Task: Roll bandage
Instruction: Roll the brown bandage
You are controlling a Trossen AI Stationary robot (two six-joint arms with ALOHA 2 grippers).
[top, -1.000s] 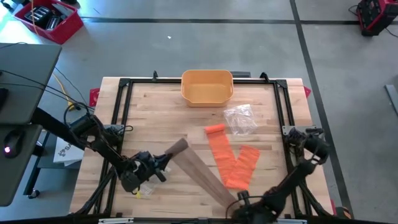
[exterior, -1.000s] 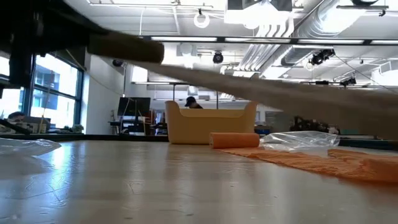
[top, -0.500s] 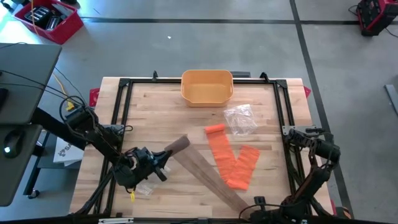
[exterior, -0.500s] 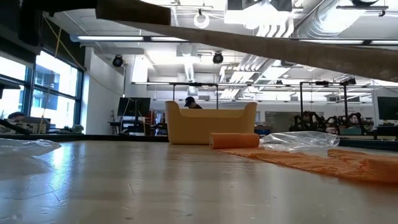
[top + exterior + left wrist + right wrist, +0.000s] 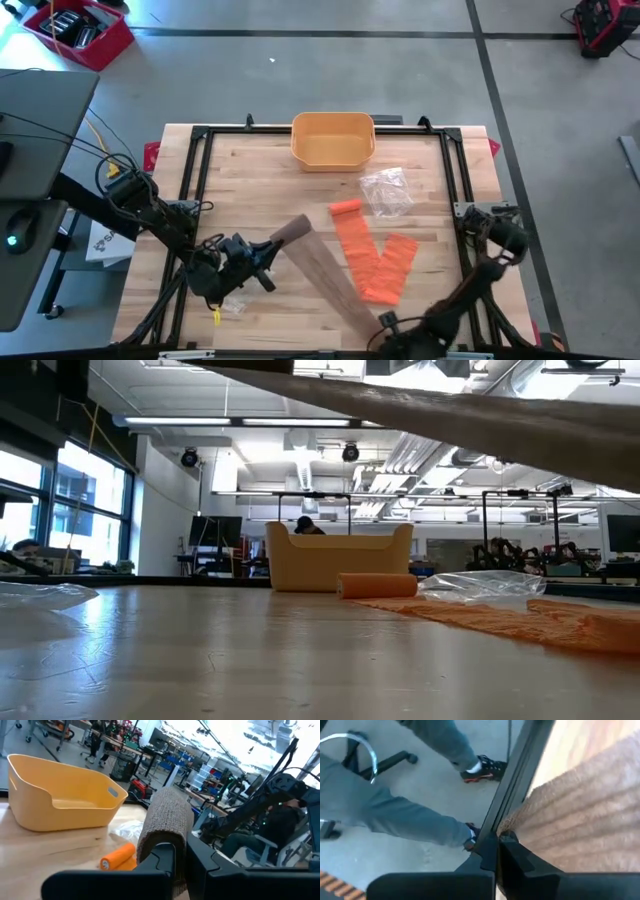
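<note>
While both arms hang near the front edge: the brown bandage point(image 5: 320, 270) is stretched diagonally between them, up off the worktop point(image 5: 250, 180)
Left pincer point(image 5: 268, 262): front-left area, fingers squeezed together on the rolled end of the brown bandage, wrist view shows the roll point(image 5: 165, 822) sitting right between them
Right pincer point(image 5: 385, 322): at the front edge, right of center, clamped tight on the flat tail end of the strip point(image 5: 585, 815)
Orange bandage point(image 5: 372, 255): partly unrolled, lying flat right of center, its rolled end point(image 5: 345, 208) toward the tray
Tray point(image 5: 333, 139): yellow-orange, back middle
Plastic wrapper point(image 5: 386, 190): clear, just right of the orange roll
Another wrapper point(image 5: 228, 306): by the left arm, front-left
Off the worktop: someone's legs and shoes point(image 5: 485, 767) on the floor
</note>
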